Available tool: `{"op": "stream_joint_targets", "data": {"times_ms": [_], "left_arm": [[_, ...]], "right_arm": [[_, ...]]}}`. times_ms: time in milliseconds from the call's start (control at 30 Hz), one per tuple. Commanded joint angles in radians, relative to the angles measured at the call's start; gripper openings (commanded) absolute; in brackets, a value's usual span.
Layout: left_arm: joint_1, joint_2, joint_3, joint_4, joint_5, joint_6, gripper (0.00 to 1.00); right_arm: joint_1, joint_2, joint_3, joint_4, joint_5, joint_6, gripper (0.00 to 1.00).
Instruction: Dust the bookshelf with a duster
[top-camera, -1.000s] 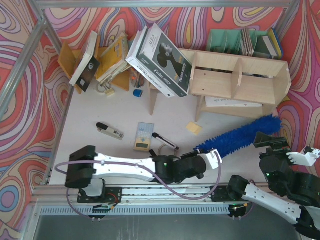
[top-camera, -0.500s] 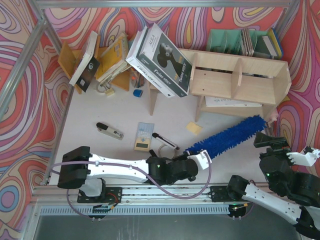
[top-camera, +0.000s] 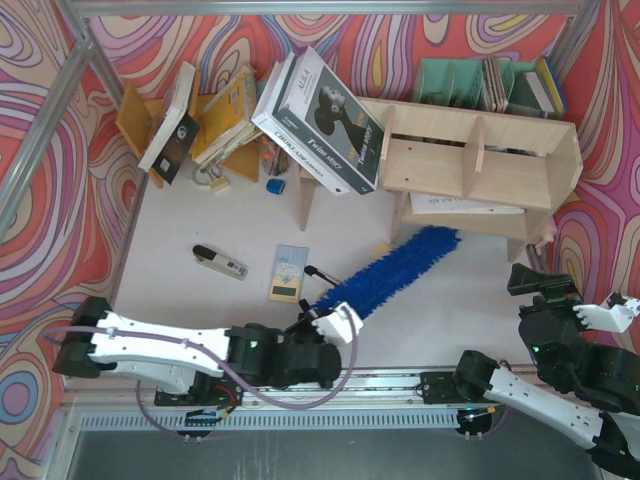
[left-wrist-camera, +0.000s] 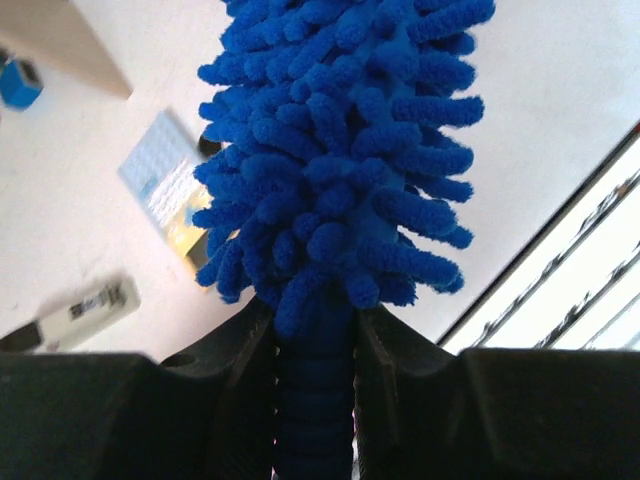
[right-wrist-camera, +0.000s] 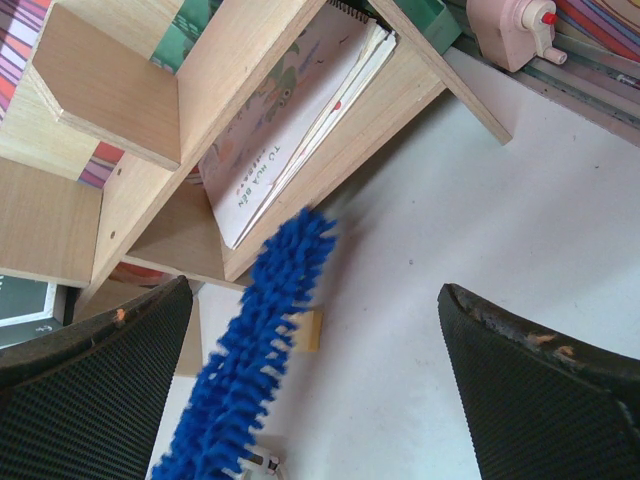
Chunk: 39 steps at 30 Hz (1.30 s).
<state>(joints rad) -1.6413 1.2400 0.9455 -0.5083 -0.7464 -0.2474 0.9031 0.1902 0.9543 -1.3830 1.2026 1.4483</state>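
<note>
- Clamping the duster (top-camera: 392, 272) by its handle in the left gripper (top-camera: 336, 323), clenched tight.
- Noting the right gripper (top-camera: 536, 281) spread wide and empty, at 3 o'clock of the fluffy head.
- Running along 2 o'clock from the left gripper, tip just beside the bookshelf (top-camera: 470, 170) lower shelf; contact unclear.
- Judging the coming sweep as a further move toward 9 o'clock.

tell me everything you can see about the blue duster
The duster is bright blue, with a long fluffy head of stubby chenille strands and a slim ribbed blue handle. The left gripper is shut on the handle just below the head. It points away and to the right across the white table, its tip at the bottom front edge of the bookshelf; whether it touches there cannot be told.
</note>
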Motion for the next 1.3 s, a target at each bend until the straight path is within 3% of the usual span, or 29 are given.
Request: {"op": "stream_joint_targets", "data": {"times_ms": [0,300,500,933,1133,1267], "left_arm": [[-0.088,-0.132,0.019,-0.377,-0.229,-0.274,0.00],[-0.279,-0.138,0.195,-0.841,-0.396,-0.668,0.00],[-0.315,-0.105,0.228,-0.952,-0.402,-0.781,0.00],[-0.295,-0.113,-0.033,-0.626,-0.196,-0.700,0.00],[-0.220,-0.068,-0.078,-0.530,-0.103,-0.671,0.00],[-0.207,-0.042,-0.056,-0.509,-0.113,-0.654,0.00]], "right_arm": [[0.004,-0.003,-0.005,-0.035,0.018,0.018,0.99],[0.004,0.007,-0.004,-0.035,0.020,0.015,0.99],[0.005,0.009,-0.005,-0.034,0.020,0.015,0.99],[0.004,0.009,-0.005,-0.036,0.020,0.014,0.99],[0.004,0.011,-0.005,-0.036,0.018,0.015,0.99],[0.004,0.005,-0.005,-0.035,0.018,0.015,0.99]]}}
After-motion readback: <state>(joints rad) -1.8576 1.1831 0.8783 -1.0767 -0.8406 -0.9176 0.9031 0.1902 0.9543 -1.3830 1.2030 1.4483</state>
